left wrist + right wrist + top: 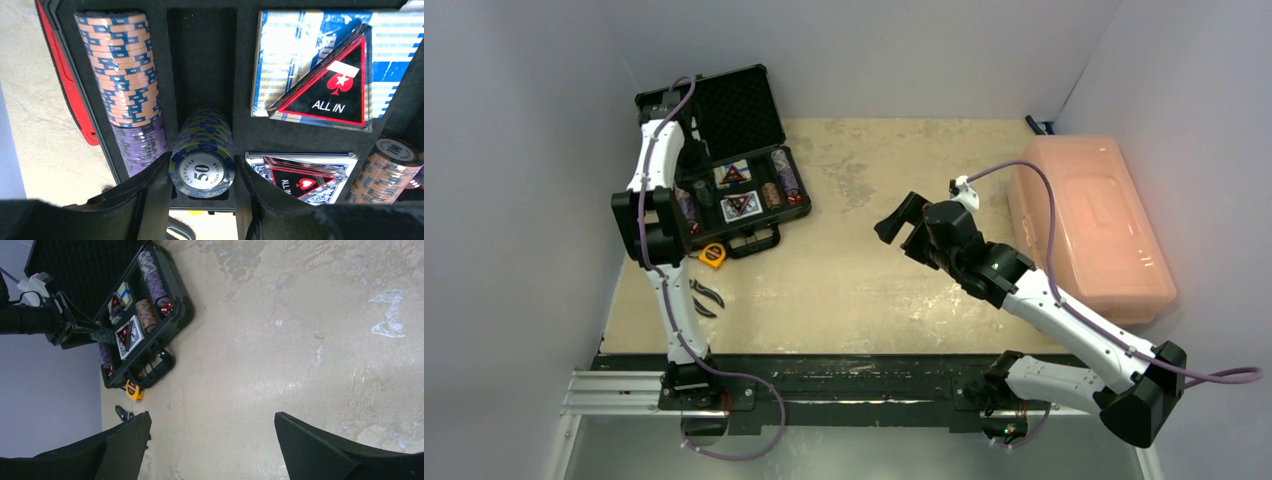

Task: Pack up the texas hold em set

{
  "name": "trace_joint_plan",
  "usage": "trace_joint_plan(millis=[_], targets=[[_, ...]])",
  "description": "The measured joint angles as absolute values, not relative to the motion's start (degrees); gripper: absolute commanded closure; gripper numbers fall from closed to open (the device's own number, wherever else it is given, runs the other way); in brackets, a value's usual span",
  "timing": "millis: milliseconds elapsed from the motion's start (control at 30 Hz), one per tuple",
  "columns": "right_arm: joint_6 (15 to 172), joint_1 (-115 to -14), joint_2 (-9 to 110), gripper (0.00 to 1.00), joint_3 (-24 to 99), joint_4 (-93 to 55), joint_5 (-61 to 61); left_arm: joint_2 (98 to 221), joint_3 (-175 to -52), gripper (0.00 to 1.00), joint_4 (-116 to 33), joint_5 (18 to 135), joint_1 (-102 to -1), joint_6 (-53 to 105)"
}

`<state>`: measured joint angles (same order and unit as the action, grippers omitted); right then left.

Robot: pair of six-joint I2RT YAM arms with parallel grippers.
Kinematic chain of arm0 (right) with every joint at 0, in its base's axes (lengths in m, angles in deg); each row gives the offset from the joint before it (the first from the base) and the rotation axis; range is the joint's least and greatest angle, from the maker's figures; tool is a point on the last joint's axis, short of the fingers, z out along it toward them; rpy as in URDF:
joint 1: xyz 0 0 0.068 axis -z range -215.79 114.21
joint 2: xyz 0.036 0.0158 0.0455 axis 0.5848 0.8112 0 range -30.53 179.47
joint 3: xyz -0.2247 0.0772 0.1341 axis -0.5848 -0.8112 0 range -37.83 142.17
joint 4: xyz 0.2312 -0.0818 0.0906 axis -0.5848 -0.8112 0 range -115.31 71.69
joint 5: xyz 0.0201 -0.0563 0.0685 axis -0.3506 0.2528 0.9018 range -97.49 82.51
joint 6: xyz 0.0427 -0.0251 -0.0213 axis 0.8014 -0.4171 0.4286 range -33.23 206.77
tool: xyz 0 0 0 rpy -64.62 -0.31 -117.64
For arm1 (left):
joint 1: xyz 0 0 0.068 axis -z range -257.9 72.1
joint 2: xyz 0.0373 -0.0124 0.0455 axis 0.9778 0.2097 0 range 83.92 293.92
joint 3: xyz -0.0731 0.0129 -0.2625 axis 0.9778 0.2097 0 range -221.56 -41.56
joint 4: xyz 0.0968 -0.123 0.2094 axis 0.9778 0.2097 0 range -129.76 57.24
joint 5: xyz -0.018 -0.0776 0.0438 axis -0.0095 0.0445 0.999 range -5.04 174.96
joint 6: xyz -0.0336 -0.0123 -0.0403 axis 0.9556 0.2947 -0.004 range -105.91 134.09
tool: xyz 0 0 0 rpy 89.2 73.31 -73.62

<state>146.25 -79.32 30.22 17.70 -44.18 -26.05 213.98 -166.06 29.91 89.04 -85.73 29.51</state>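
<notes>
Right gripper (211,420) hangs over mid table (874,270), jaws wide, nothing in it, well apart from the case (754,226). Left gripper (202,172) is clamped on a short blue-yellow chip stack (202,150). The "50" face points at the wrist cam, and the stack's axis is roughly upright in the middle slot (200,60), at its near end. I read this as the place step. Can't tell if the stack is bottomed on the foam yet, so go straight down and keep it parallel to the slot walls. Open only once it sits, and only slightly: loose chips would likely fan or tip if released while hanging. The slot beyond the stack is bare, so that side gets no support. I'd seat it against the near wall. One finger is just beside the purple chips (142,147), so pull out vertically. The set: the case sits at the table's far left corner, handle (754,243) toward the arms. The left slot has orange-blue chips (125,70) beyond the purple. Right of the middle slot are two decks, near (300,172) and far (300,65), each under a triangular ALL IN button. Further right are brown "100" chips (385,167), and red dice (166,306) lie in the outer slot. The lid (734,110) stands open at the back, with textured foam. Looks nearly packed, lid not yet shut.
</notes>
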Motion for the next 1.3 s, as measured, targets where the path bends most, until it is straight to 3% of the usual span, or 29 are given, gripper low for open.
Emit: trace_joint_plan(millis=[300,433,767,1000,1100,1300], targets=[[145.4,-78.7,32.5,0.01,18.4,-44.1,-26.0,217.7,-171.6,0.98,30.0,88.3,-86.6,29.5],[144.9,-78.4,33.6,0.01,18.7,-44.0,-26.0,219.0,-173.9,0.93,30.5,87.7,-87.0,29.6],[144.0,-77.4,36.4,0.01,19.4,-43.5,-25.6,220.3,-176.1,0.39,30.3,86.6,-87.6,29.6],[143.3,-76.6,38.2,0.01,20.2,-43.2,-24.6,224.4,-181.6,0.24,25.9,86.3,-88.0,29.7],[143.1,-76.3,39.2,0.01,20.6,-43.0,-24.3,225.3,-182.6,0.32,24.6,86.1,-88.2,29.7],[142.7,-75.5,41.3,0.01,21.5,-42.4,-23.2,223.6,-179.0,0.6,21.2,85.6,-88.4,30.2]])
